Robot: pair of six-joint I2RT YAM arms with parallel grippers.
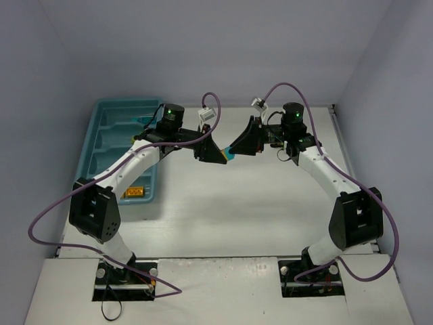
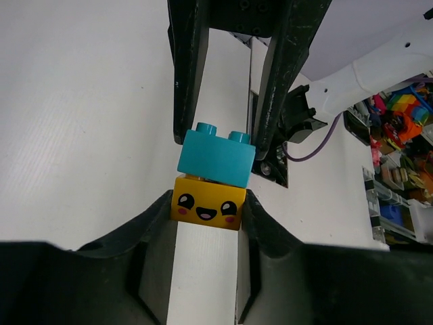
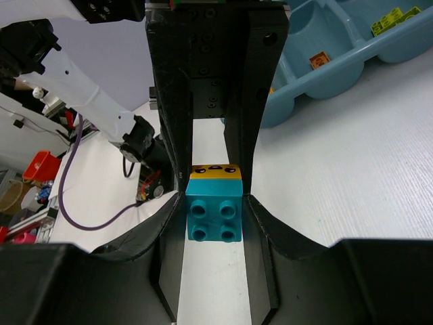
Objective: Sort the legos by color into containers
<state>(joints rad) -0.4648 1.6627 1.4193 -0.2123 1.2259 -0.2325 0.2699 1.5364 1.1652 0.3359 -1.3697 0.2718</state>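
Clamping one two-brick stack from opposite ends. Left gripper (image 2: 207,200) has its jaws closed on the sides of the yellow brick (image 2: 208,203), smiley face toward the left wrist camera. Right gripper (image 3: 214,203) has its jaws closed on the sides of the cyan brick (image 3: 214,213), four studs toward the right wrist camera. No gap shows between finger and brick on either side.

Cyan brick sits tilted on the yellow one, with a small gap between them. It sits above the yellow in the left wrist view and below it in the right wrist view. It is skewed a little, so one cyan edge overhangs to the right in the left wrist frame.

In the top view the two grippers meet tip to tip just above frame centre, left one angled down-right and right one angled down-left. Only a bit of cyan and a sliver of yellow show between them. The stack is over the middle of the white desk (image 1: 223,210), well apart from the tray (image 1: 97,135). Can't tell how far it clears the surface.

The teal tray lies along the left edge of the desk, partly under the left arm. An orange-yellow brick (image 1: 135,191) is in its lowest compartment in the top frame. The right wrist view puts the tray at upper right, with an orange brick (image 3: 319,61) and a yellow-green brick (image 3: 392,20) inside. Can't tell which compartments those are.

A purple cable (image 1: 40,223) loops off each arm.
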